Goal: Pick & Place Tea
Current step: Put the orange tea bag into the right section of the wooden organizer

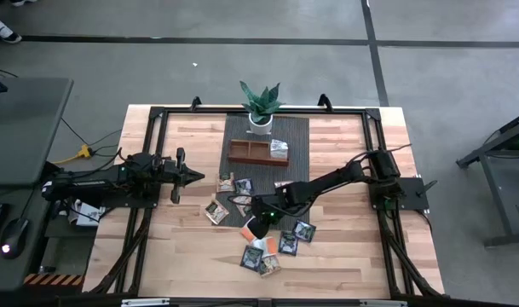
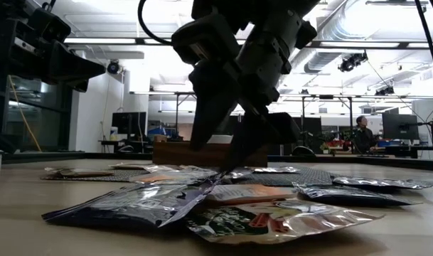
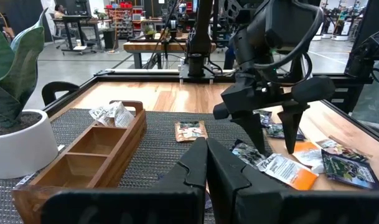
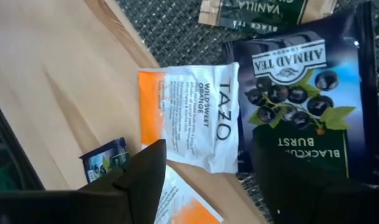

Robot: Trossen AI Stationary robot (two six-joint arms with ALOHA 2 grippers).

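Several small flat tea sachets [image 1: 268,243] lie scattered on the wooden table and on the dark mat [image 1: 293,136]. My right gripper [image 4: 211,149] is open, slanting down low over an orange-and-white sachet [image 4: 189,118] that lies flat between its fingers. One finger [image 4: 301,180] is over a dark blackcurrant sachet [image 4: 301,87] beside it. The wooden tray [image 1: 246,153] stands on the mat with sachets [image 3: 111,113] in one end compartment. My left gripper [image 1: 197,176] waits shut at the table's left, level above the table. My right gripper comes slanting down from the table's right, a finger on each side of the orange-and-white sachet [image 4: 195,143]. In the low view its fingertips [image 2: 234,163] reach down to the pile, but I cannot tell whether they touch a sachet.
A potted plant [image 1: 260,107] in a white pot stands just behind the tray at the far edge. A black frame [image 1: 157,115] runs around the table. More sachets lie near the front edge [image 1: 261,260]. Bare wood shows at the left and right.
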